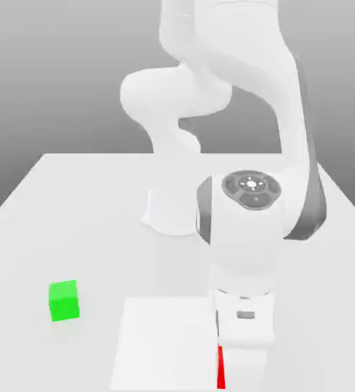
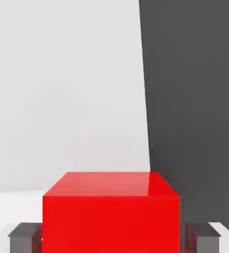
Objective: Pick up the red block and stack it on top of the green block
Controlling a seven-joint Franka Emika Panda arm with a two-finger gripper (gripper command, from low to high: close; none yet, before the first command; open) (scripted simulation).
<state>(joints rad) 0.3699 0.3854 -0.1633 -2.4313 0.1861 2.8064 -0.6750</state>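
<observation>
The red block point(image 2: 110, 222) is between my fingers point(image 2: 25, 238), my gripper point(image 2: 111, 239) shut on its two sides. From the exterior view I see just a red sliver of it past my white hand point(image 1: 245, 318); my hand view gives me its top and one broad face. Beside the red block lies a paler square patch point(image 1: 165, 344) on the white table point(image 1: 27, 253). The green block point(image 1: 64, 301) sits well apart from the red block, toward the exterior view's left, with nothing on top.
</observation>
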